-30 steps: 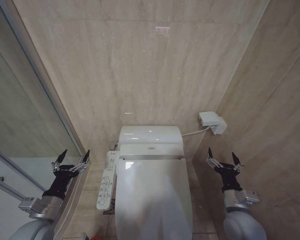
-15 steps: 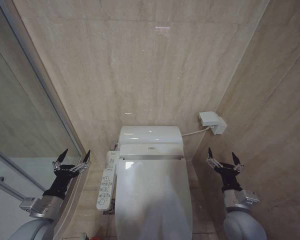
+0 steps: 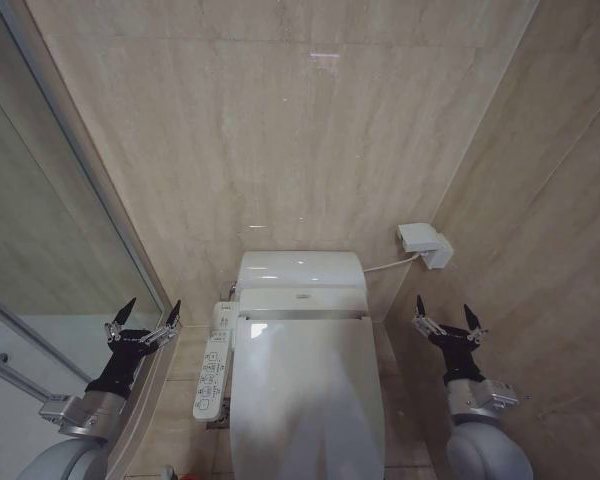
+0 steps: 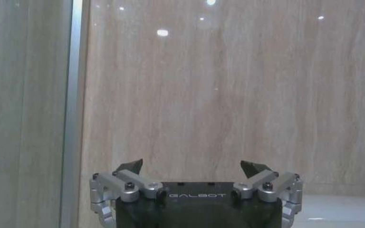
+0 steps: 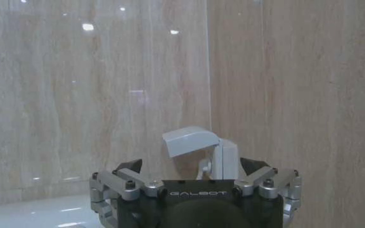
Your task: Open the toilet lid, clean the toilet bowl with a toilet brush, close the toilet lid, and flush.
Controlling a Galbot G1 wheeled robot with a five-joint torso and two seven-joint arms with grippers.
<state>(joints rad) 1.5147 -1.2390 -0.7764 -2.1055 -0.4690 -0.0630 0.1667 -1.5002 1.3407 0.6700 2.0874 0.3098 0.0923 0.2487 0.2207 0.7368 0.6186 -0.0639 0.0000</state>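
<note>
Toilet lid (image 3: 305, 400): down, closed over the bowl, between both arms.
Left gripper (image 3: 142, 321): fingers spread, empty, raised beside the control panel (image 3: 212, 362).
Right gripper (image 3: 447, 318): fingers spread, empty, right of the toilet.

Soft even indoor light, small ceiling-light glints on the glossy beige wall tiles (image 3: 310, 140), bright sheen on the toilet lid (image 3: 305, 400), faint shadows

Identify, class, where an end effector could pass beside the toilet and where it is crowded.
Free: the floor strip between the toilet lid and the right wall, by the right end effector. Crowded: the left side, where the control panel sits between the lid and the left end effector at the glass partition.
</note>
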